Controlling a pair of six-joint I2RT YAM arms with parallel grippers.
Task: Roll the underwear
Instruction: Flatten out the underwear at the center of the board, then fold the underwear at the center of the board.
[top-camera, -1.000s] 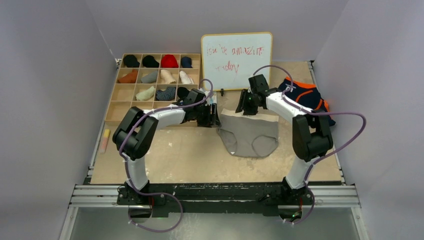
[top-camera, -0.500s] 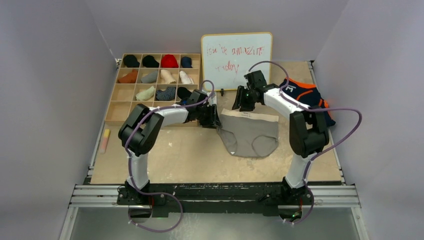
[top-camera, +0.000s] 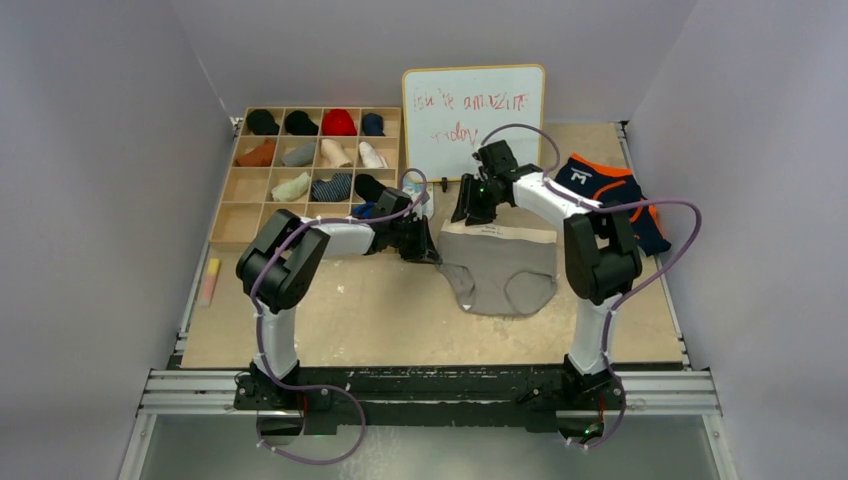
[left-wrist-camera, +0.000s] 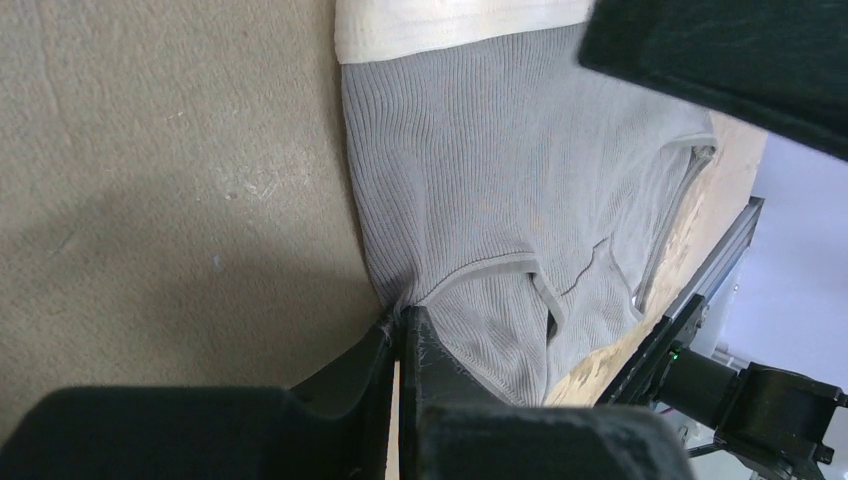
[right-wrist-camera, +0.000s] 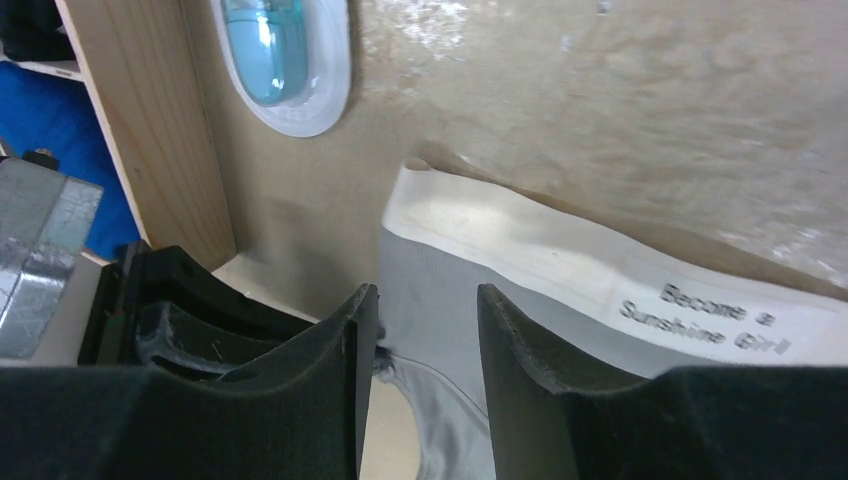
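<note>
The grey underwear (top-camera: 505, 270) lies flat mid-table, its white waistband (right-wrist-camera: 560, 265) toward the back. My left gripper (top-camera: 432, 250) is shut on its left edge near the leg opening; in the left wrist view the fingertips (left-wrist-camera: 402, 318) pinch the ribbed grey fabric (left-wrist-camera: 500, 180). My right gripper (top-camera: 465, 215) hovers open over the waistband's left end, and grey cloth shows between its fingers (right-wrist-camera: 428, 292). The navy underwear (top-camera: 605, 190) with orange trim sits bunched at the back right, apart from both grippers.
A wooden compartment box (top-camera: 315, 165) of rolled garments fills the back left. A whiteboard (top-camera: 473, 120) stands at the back. A small blue and white object (right-wrist-camera: 280, 50) lies beside the box. A pale marker (top-camera: 210, 280) lies at the left edge.
My left gripper has closed on the grey underwear's left edge. My right arm has swung left along the waistband toward its left end, jaws staying open.
</note>
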